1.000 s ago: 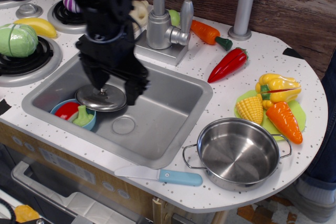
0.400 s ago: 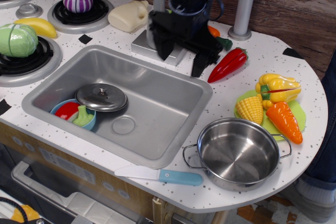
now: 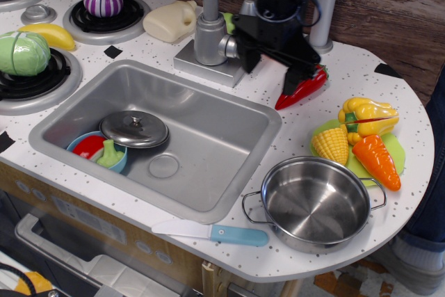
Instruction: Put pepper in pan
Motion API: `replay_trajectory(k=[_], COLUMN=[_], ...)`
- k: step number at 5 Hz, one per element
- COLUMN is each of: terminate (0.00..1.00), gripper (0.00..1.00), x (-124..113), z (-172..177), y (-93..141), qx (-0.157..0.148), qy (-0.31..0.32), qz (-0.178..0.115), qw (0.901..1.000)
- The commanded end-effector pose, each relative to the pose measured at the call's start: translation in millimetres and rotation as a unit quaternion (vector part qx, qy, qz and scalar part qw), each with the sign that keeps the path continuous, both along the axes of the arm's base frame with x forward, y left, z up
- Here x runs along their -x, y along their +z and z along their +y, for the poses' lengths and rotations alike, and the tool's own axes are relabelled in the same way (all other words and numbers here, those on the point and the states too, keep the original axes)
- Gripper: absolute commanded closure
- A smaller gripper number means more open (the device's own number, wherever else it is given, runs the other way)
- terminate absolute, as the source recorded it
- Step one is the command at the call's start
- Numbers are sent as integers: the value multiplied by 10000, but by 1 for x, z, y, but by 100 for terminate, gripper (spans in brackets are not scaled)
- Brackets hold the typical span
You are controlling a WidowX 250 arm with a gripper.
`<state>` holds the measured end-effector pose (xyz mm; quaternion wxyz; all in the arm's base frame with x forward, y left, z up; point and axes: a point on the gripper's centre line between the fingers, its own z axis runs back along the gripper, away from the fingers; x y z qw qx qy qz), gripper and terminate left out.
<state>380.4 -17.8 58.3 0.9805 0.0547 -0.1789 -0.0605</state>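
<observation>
The glossy red pepper (image 3: 306,88) lies on the white counter right of the faucet, its upper part hidden behind my gripper's right finger. My black gripper (image 3: 271,74) hangs open and empty just left of and above the pepper, with the right fingertip (image 3: 293,80) over the pepper's middle. The shiny steel pan (image 3: 316,203) with two loop handles stands empty at the counter's front right, well below the pepper.
The sink (image 3: 208,137) holds a flat steel lid (image 3: 134,129) and a blue bowl (image 3: 97,151). The faucet (image 3: 208,26) stands left of my gripper. Corn (image 3: 330,144), an orange carrot (image 3: 377,161) and a yellow pepper (image 3: 367,115) lie on the right. A knife (image 3: 212,232) lies at the front edge.
My gripper has risen from over the lid in the sink and moved right and back, past the faucet, to the red pepper. The objects have not moved.
</observation>
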Motion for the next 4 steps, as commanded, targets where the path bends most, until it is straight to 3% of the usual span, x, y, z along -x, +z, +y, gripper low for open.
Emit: replay_trajectory(k=[1, 2, 3, 4], terminate=[0, 0, 0, 0], gripper=[0, 0, 0, 100], x=[-38, -59, -64, -64], z=[-2, -1, -8, -11], y=[-2, -16, -23, -32], qx=[76, 248, 318, 414], qy=[-380, -595, -454, -243], qz=[-371, -435, -457, -458], qw=[9986, 9970, 9974, 9978])
